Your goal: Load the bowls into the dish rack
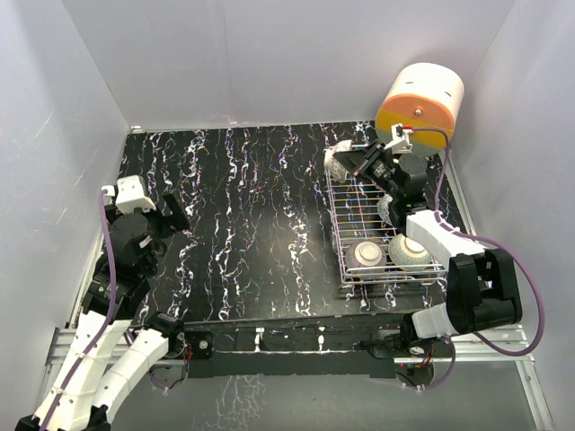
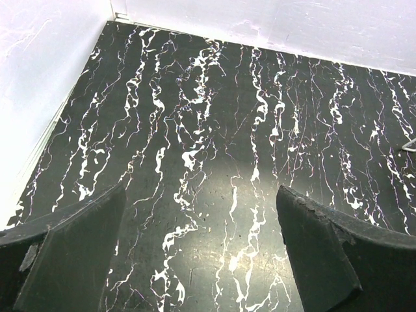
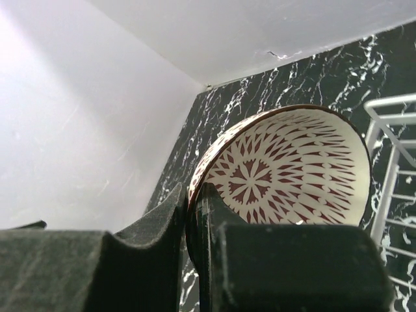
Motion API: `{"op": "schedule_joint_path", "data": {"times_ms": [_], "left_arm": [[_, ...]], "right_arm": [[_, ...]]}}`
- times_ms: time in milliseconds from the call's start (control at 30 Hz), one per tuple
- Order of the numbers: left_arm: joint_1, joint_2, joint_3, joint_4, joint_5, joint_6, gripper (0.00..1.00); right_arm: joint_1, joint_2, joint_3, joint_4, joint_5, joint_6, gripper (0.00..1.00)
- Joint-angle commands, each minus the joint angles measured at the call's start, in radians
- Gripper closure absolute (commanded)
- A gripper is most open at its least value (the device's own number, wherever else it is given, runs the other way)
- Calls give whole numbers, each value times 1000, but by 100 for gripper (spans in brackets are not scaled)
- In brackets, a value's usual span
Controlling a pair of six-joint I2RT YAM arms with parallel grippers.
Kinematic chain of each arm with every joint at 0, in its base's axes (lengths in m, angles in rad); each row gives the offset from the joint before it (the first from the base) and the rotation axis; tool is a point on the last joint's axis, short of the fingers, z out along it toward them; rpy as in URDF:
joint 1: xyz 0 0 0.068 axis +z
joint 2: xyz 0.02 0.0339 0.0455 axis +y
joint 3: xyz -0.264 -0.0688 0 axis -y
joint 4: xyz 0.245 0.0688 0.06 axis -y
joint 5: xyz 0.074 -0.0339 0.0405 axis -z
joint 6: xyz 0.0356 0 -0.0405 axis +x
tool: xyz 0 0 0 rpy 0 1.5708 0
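Glossy black marble-look tabletop (image 1: 252, 224), silver metal wire dish rack (image 1: 340, 235), smooth glazed red-patterned ceramic bowl (image 3: 286, 169)

Black marble-look table (image 1: 252, 224) with white veining all over, glossy, glare patch toward the near side. White walls close it in on the left, back and right. Silver wire dish rack (image 1: 358, 214) sits flat on it at the right, long side running front to back, near the right wall. Orange-and-cream cylinder (image 1: 420, 97) at the far right corner, just beyond the rack's far end; can't tell if it rests on the surface.
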Motion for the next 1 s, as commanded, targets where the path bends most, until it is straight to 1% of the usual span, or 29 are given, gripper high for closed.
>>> {"op": "schedule_joint_path", "data": {"times_ms": [0,167,500,600,700,867,967], "left_arm": [[-4,3,38,-6,1,1,3],[-4,10,46,-8,2,6,3],[-4,21,44,-5,2,3,3],[-4,19,41,-7,-1,1,3],[-4,19,39,-7,-4,4,3],[-5,22,36,-4,-4,4,3],[-5,24,34,-2,-1,3,3]], "right_arm": [[-76,1,-77,294,-30,199,92],[-130,90,-183,510,-18,373,92],[-134,250,-205,726,59,453,92],[-134,263,-219,732,105,441,92],[-133,260,-232,689,157,418,92],[-129,267,-232,657,180,392,92],[-115,254,-243,627,222,374,92]]}}
